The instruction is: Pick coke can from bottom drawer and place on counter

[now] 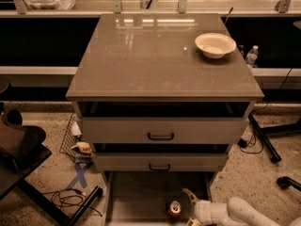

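The coke can (174, 210) stands upright on the grey floor of the pulled-out bottom drawer (136, 197), near its front right. My gripper (190, 207) comes in from the lower right on a white arm and sits just right of the can, one finger (189, 195) reaching up behind the can's right side and a second fingertip low at the frame edge. The fingers are spread, and the can is not between them. The counter (150, 55) is the glossy grey-brown top of the cabinet above.
A white bowl (215, 44) sits on the counter's back right. Two drawers with black handles (160, 136) are above the bottom drawer. A black stand (28, 173), cables and a blue X mark lie on the floor at left; a water bottle (251, 55) at right.
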`<action>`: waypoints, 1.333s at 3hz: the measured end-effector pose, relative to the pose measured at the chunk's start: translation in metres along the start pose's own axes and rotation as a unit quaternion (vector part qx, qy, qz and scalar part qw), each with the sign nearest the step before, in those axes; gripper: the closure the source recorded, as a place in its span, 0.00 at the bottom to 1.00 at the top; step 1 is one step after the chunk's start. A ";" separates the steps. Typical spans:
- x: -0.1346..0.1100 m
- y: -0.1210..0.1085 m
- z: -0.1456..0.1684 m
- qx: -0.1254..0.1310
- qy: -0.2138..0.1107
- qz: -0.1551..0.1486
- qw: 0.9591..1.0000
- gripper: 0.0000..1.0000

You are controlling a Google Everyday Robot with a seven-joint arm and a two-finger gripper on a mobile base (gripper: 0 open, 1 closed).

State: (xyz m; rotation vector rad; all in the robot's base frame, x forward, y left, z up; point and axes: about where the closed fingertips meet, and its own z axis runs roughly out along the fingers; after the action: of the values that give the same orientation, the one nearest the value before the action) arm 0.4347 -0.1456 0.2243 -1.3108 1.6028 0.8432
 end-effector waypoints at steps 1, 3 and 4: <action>0.013 -0.011 0.023 -0.010 0.002 0.005 1.000 0.00; 0.029 -0.024 0.048 -0.027 0.004 0.008 1.000 0.41; 0.028 -0.023 0.050 -0.029 0.003 0.009 1.000 0.65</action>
State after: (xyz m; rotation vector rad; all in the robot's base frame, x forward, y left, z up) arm 0.4659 -0.1164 0.1793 -1.3424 1.6070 0.9031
